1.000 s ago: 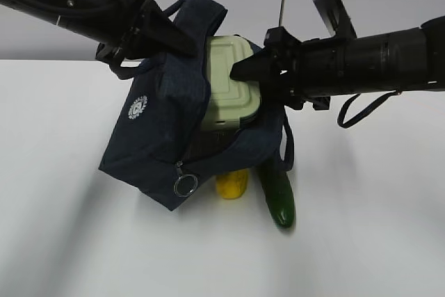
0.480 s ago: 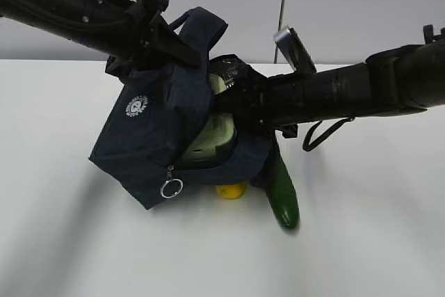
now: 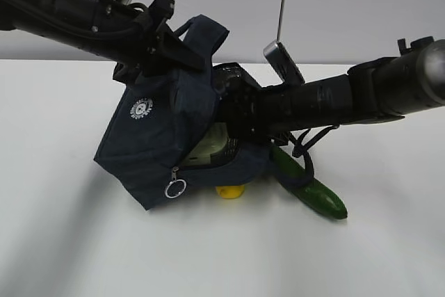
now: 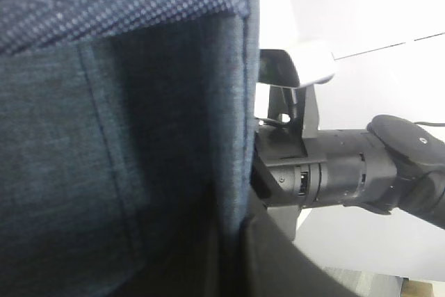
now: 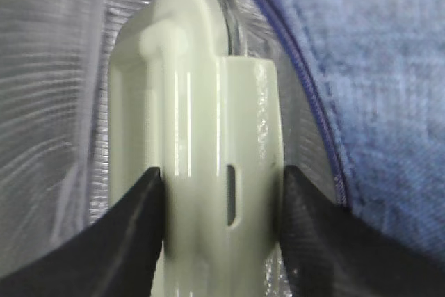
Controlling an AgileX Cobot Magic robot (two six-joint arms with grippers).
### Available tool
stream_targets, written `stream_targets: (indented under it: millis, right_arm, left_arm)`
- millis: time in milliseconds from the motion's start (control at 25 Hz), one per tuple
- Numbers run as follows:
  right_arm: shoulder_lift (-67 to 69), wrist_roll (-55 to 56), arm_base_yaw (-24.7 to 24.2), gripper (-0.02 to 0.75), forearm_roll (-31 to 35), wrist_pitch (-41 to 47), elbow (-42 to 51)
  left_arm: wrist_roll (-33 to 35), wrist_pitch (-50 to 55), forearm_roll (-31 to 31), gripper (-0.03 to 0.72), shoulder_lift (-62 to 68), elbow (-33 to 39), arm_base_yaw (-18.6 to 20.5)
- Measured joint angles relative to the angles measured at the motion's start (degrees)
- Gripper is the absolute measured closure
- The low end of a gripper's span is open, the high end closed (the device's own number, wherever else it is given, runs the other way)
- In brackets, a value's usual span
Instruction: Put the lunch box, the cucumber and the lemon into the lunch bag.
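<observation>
white table (image 3: 62, 241) under a pale wall carries the navy lunch bag (image 3: 156, 137), tipped with its unzipped mouth facing right and its silver ring pull (image 3: 175, 188) hanging at the near corner. inside the bag, against its silvery lining, sits the pale green lunch box (image 5: 201, 144), clamped between the right claw's (image 5: 221, 203) fingers. the left claw (image 3: 182, 50) is pinched together on the bag's far top edge. just near of the bag lie the lemon (image 3: 231, 191) and, to its right, the cucumber (image 3: 313, 193).
</observation>
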Motion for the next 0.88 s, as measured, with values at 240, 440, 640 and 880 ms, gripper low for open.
stream_targets:
  millis: [240, 440, 640, 880]
  right_arm:
    - [1.01, -0.12, 0.00, 0.363, 0.00, 0.44, -1.39]
    - [1.01, -0.22, 0.00, 0.363, 0.05, 0.54, -1.39]
    - [1.01, -0.34, 0.00, 0.363, 0.05, 0.42, -1.39]
    - [1.01, -0.34, 0.00, 0.363, 0.05, 0.00, -1.39]
  left_arm:
    - [0.13, 0.00, -0.12, 0.700, 0.66, 0.00, 0.00]
    - [0.16, 0.00, -0.12, 0.700, 0.78, 0.00, 0.00]
    - [0.16, 0.00, -0.12, 0.700, 0.78, 0.00, 0.00]
    - [0.16, 0.00, -0.20, 0.700, 0.78, 0.00, 0.00]
